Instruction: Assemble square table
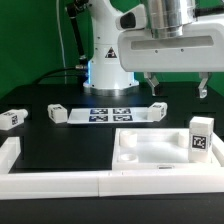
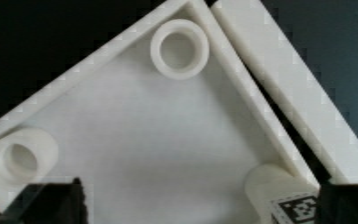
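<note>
**Fingers (image 1: 152, 86) apart above the square table's parts**

Gripper (image 1: 177, 88) hangs with both fingers spread wide and nothing between them, over the tabletop slab (image 1: 160, 150).

Largest part: 1 tabletop slab, lying flat with its rim upward at the exterior view's front right, inside the border rails (image 1: 60, 185). It reads as stiff moulded plastic, probably light, with a smooth face that may slip. It looks too broad to span, so the raised rim is the likely place to pinch it.

Next: 4 legs.
- 1 upright leg (image 1: 200, 138) stands at the slab's edge toward the exterior view's right. It rests on the slab, just inside the rim.
- 3 lying legs (image 1: 57, 113) rest on the dark table, 2 flanking the marker board (image 1: 110, 112) and 1 well apart at the exterior view's left.

Legs appear rigid and blocky, and are best taken across 2 flat opposite faces near mid-length.

Smallest: 2 corner holes (image 2: 179, 48) show in the wrist view, both empty.
</note>
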